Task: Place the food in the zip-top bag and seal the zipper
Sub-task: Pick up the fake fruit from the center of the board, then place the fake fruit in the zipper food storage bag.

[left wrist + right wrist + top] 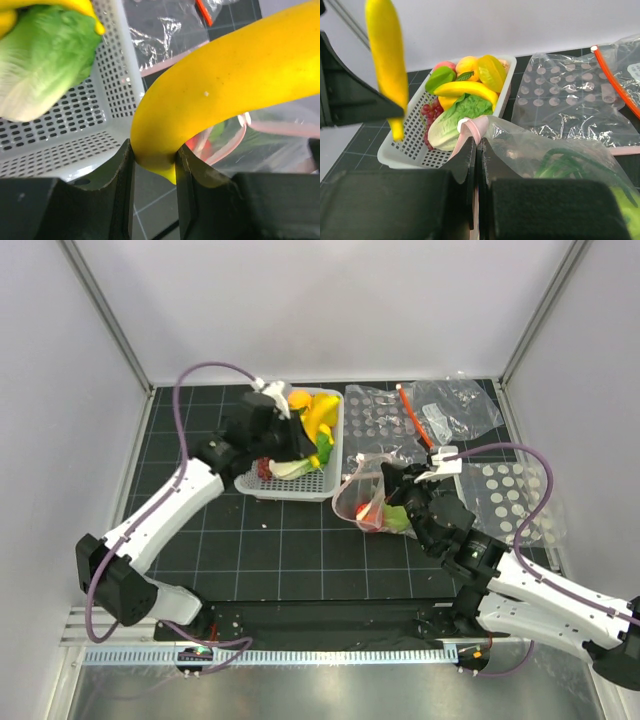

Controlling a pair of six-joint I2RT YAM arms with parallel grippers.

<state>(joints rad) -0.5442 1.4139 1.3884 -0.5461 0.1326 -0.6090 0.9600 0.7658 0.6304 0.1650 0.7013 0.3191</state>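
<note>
Stretched forward over the near corner of the basket [75, 145], left pincer [154, 155] clenched on the tip of a yellow banana [225, 90] held in the air. Bent low on the right, right pincer [476, 150] clamped on the pink zipper [481, 125] of the zip-top bag [545, 145]. Ahead-left of that pincer, more food [465, 90] in the basket. Right beside it, inside the bag, green and red pieces [380, 515].

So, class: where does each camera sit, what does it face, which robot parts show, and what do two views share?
Top external: overhead from behind, looking down on the table; left arm, right arm show.
Left wrist: faces the basket; left hand clamps a banana.
Right wrist: faces the basket; right hand pinches the zipper.
Shared: banana, basket.
</note>
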